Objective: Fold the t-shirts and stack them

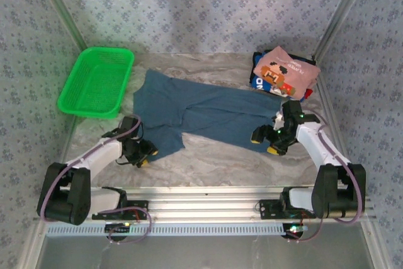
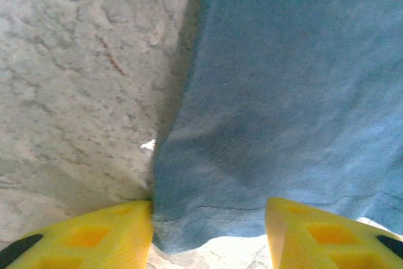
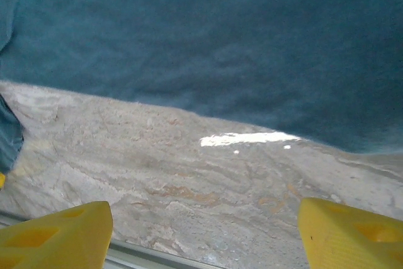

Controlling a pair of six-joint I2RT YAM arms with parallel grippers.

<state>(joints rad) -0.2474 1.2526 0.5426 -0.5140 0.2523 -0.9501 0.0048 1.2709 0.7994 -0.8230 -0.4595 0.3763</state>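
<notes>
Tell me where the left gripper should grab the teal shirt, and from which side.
Grip the near sleeve corner of the teal shirt, lying flat on the table between the left gripper and its open fingers. Come in low from the near side: that edge is free, so a pinch should catch it.

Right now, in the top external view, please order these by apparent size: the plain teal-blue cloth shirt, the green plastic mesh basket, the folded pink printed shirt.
1. plain teal-blue cloth shirt, spread out, clearly largest
2. green plastic mesh basket
3. folded pink printed shirt, smallest
</notes>
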